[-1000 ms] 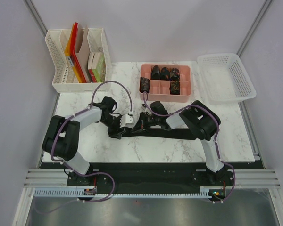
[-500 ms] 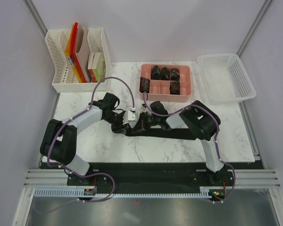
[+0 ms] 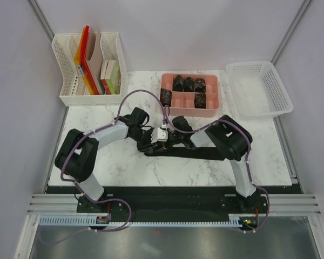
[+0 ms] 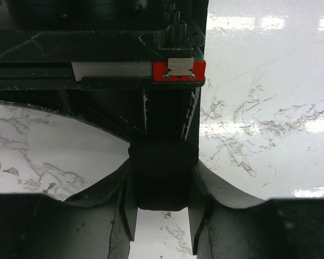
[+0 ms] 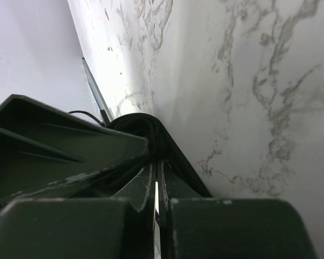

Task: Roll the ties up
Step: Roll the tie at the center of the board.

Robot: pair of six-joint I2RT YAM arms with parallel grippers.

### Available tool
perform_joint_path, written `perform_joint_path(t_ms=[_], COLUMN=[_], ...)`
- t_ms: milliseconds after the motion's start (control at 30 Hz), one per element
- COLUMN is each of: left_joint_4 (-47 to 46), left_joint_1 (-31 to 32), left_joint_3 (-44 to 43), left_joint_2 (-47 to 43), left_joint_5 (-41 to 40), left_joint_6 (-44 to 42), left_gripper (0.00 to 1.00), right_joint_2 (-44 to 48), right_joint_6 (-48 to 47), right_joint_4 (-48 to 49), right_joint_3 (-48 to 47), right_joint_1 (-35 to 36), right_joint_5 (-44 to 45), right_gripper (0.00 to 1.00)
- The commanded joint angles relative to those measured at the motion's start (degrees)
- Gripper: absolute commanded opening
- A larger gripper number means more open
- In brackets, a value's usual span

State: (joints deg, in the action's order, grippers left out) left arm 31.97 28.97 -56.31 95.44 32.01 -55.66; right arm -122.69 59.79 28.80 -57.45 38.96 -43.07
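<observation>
Top external view shows a long blackish cloth tie [image 3: 205, 152] lying flat across the middle of the white marble desk [image 3: 108, 162]. Its left end is wound into a small coil [image 4: 161, 162]. The left tool [image 4: 162, 186] is closed partway, and its two fingers press the sides of the coil. The right tool [image 5: 155, 162] is shut tight, with the coil wrapped round its tips. More rolled ties [image 3: 188, 83] sit in a pink plastic tray [image 3: 190, 112] at the back.

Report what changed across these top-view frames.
The left end effector swung right along the tie and now brackets its coiled end; a grip is unclear. The right end effector stayed shut on that coil. Pink tray, rolled ties, file rack and basket unchanged.
</observation>
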Motion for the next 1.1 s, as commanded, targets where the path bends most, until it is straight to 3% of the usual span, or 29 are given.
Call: perform_joint_path(t_ms=[0,167,567,833,1067], left_joint_4=[-0.1,0.7,5.0,6.8,7.4], left_joint_1=[1.4,1.5,1.5,1.6,1.5], left_joint_3=[0.3,0.6,1.9,0.2,-0.7], left_joint_2=[4.3,6.2,6.2,7.5,7.8], left_joint_5=[-4.1,-6.8,-10.1,-11.4,-12.4], left_joint_6=[0.2,1.2,-0.6,0.2,-0.2], left_gripper=[0.4,0.35,0.22,0.19,0.21], right_joint_2=[-0.7,0.5,4.7,7.6,11.0], right_joint_6=[-1.2,-1.2,-6.8,-6.5,-4.6], right_joint_4=[0.5,1.6,-7.0,-9.0,-6.6], right_joint_3=[0.9,0.8,-2.4,-2.6,0.1], right_joint_1=[0.3,0.3,-2.3,-3.3,-3.6], right_joint_5=[1.1,0.6,-1.8,-3.7,-3.4], right_gripper=[0.0,0.0,0.19,0.23,0.37])
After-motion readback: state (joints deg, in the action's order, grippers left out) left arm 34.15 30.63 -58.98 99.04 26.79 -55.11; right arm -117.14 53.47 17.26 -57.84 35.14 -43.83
